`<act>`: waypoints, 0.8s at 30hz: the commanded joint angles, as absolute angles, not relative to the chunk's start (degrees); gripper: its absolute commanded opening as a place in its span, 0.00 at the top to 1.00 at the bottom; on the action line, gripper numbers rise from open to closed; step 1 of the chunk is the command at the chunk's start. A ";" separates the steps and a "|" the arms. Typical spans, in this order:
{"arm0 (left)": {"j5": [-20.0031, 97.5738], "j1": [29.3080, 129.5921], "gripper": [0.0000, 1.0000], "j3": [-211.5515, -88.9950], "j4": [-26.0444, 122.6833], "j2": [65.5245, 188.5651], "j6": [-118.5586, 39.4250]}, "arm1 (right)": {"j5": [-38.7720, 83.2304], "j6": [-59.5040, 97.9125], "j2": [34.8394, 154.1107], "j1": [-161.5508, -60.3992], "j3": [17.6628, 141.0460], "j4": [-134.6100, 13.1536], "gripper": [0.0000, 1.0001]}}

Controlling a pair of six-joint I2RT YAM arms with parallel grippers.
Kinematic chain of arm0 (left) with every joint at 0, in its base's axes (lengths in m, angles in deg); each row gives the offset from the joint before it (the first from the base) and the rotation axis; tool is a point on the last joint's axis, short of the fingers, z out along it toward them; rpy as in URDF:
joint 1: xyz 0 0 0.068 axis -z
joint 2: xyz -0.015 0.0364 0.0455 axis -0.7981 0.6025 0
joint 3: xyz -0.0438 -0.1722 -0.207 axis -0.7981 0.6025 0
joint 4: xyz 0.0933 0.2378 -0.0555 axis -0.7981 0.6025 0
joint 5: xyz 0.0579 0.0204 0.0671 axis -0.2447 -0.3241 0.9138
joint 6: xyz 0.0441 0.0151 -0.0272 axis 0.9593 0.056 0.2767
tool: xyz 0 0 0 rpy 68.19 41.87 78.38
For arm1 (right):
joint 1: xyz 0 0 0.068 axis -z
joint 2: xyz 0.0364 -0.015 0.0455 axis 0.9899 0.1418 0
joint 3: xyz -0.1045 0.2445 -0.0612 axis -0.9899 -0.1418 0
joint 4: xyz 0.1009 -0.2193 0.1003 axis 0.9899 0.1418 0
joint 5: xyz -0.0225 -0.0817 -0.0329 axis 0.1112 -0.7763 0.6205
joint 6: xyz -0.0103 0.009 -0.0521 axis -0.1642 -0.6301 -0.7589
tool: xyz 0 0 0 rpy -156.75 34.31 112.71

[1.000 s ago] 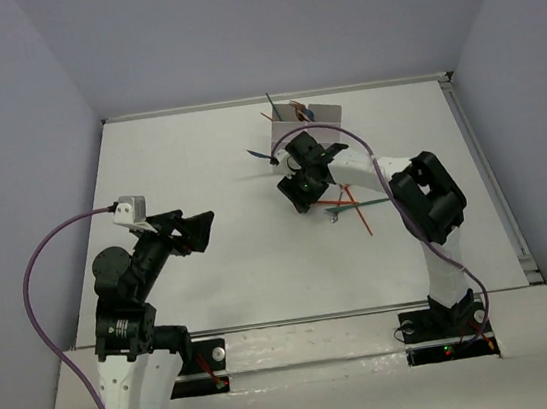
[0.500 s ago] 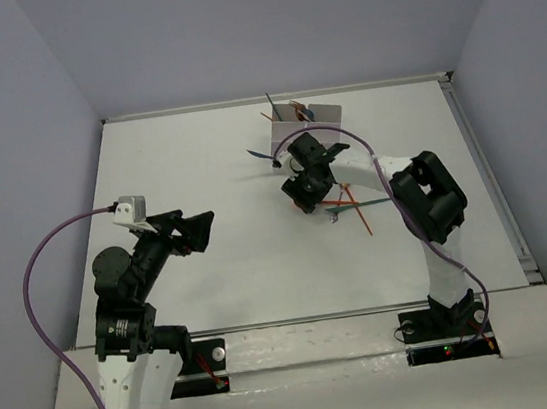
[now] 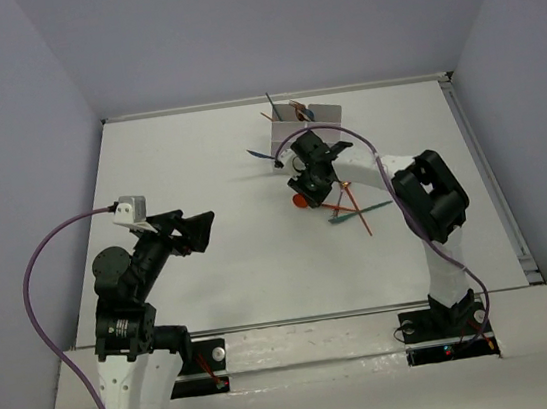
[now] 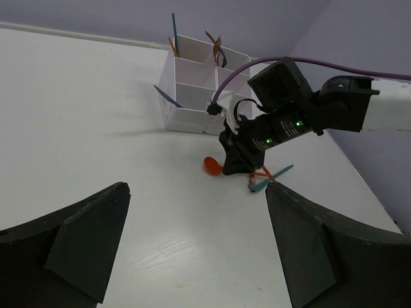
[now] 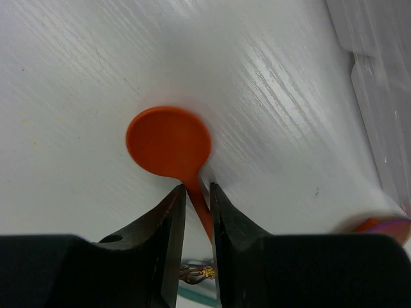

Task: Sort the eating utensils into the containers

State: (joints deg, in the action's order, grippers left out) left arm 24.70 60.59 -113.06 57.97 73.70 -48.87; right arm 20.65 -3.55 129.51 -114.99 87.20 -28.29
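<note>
Item 1, right gripper: jaws drawn in on the thin stem of the orange spoon, pinching it just behind the round bowl. The bowl points away from the wrist and sits at or just above the table; which of the two cannot be told.

Item 2, loose utensils: a small crossed heap of orange and teal pieces lying flat just beside the right gripper, on the side toward its arm.

Item 3, containers: white compartmented block near the far edge, a little beyond the held spoon. Several utensils stand upright in its far cells. One teal utensil leans at the block's outer left wall; inside or outside is unclear.

Item 4, left gripper: jaws spread wide, nothing between them, parked well apart from the work on the left of the table.

Step in hand, as judged: pick-up of the orange spoon, grasp just made.

Next move, as judged: open the right jaws again after a moment
</note>
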 commanded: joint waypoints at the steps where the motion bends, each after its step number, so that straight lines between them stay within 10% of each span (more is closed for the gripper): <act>1: 23.67 60.25 0.01 -112.65 54.99 74.31 -48.82 | 21.71 -6.06 129.24 -114.98 87.04 -31.16 0.78; 7: 23.76 60.25 0.01 -112.56 54.99 74.49 -48.82 | 21.09 -7.82 126.96 -114.98 84.24 -37.57 0.93; 24: 23.67 59.72 0.01 -112.64 55.08 74.93 -48.90 | 10.39 1.48 103.48 -114.98 69.38 -82.74 0.93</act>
State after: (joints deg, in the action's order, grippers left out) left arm 24.57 59.98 -113.06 57.97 74.47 -48.87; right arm 17.72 -1.98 104.11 -114.91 71.47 -62.58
